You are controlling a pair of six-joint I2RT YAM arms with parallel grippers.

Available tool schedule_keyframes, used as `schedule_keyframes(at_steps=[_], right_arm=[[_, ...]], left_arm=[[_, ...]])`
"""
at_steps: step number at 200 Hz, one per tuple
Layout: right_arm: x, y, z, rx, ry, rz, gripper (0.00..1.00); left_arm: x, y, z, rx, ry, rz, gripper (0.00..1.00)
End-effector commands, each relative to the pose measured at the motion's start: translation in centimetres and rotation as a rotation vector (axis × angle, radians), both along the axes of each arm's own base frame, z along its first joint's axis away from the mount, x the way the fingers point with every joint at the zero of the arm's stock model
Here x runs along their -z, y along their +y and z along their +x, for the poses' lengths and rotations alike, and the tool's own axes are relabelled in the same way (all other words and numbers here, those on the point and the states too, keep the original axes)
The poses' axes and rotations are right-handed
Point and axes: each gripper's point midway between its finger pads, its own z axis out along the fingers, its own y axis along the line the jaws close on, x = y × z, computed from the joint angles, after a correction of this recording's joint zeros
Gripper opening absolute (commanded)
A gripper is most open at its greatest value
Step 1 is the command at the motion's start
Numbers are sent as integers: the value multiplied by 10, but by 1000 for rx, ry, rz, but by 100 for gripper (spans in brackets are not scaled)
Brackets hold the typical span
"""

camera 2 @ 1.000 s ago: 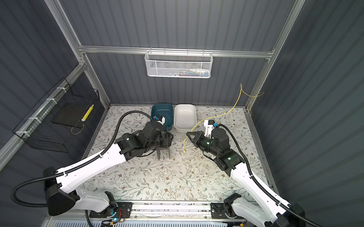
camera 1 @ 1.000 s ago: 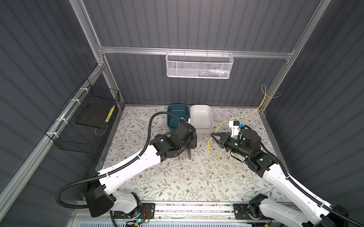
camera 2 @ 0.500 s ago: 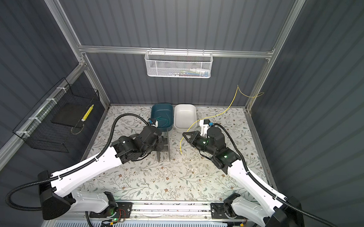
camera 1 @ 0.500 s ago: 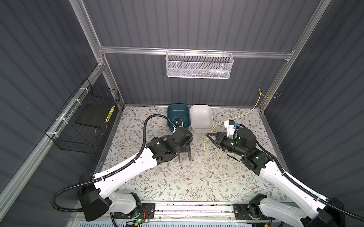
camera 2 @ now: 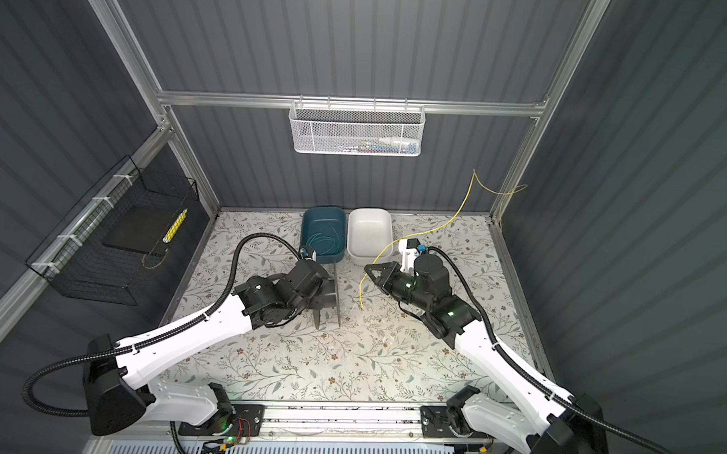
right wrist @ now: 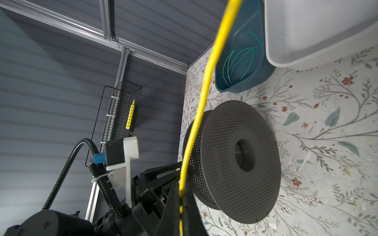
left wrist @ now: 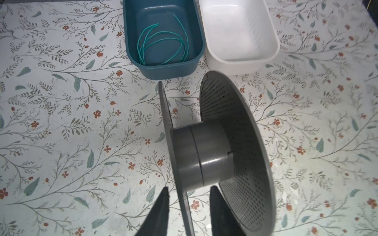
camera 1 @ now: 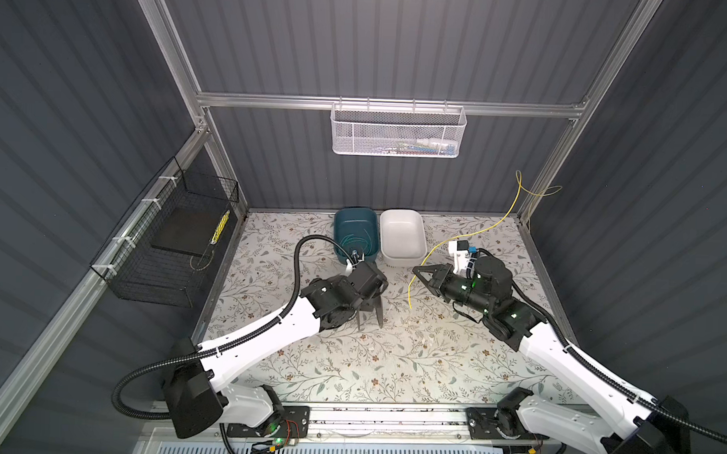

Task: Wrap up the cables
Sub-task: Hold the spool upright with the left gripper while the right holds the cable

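Narrowed left end effector (left wrist: pixel 188 189) gapes astride spool (left wrist: pixel 206 151); right end effector (right wrist: pixel 182 190) pinches yellow cable (right wrist: pixel 203 98).

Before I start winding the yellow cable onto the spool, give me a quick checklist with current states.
1. Right gripper shut on the yellow cable: ok.
2. Left gripper clamped on the spool: not ok; its jaws straddle one flange with gaps on either side.
3. Spool standing on its rims on the table: ok.
4. Cable started on the spool's hub: not ok; the hub is bare.
5. Cable's far end free of the corner post: cannot tell.
6. Teal cable out of the way in the teal bin: ok.
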Motion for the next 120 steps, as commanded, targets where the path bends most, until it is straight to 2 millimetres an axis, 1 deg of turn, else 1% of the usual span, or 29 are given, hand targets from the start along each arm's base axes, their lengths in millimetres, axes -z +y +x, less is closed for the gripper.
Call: schedule_keyframes(at_steps=[1, 12, 29, 55, 100, 120], right_arm=[[-15, 0, -2, -3, -42, 24, 0], [-15, -1, -2, -2, -42, 23, 0], [-15, -1, -2, -2, -43, 22, 0], [-14, -1, -2, -2, -41, 21, 0], [-14, 2, 0, -6, -37, 30, 0], [-14, 2, 0, -7, -38, 30, 0]], left_arm=[[3, -10, 1, 55, -24, -18, 26], [5, -11, 0, 63, -22, -24, 21], [8, -9, -2, 69, -17, -13, 16], [12, -7, -5, 78, -12, -13, 14], [9, -6, -6, 65, -12, -28, 18], [10, -8, -5, 66, -4, -26, 26]])
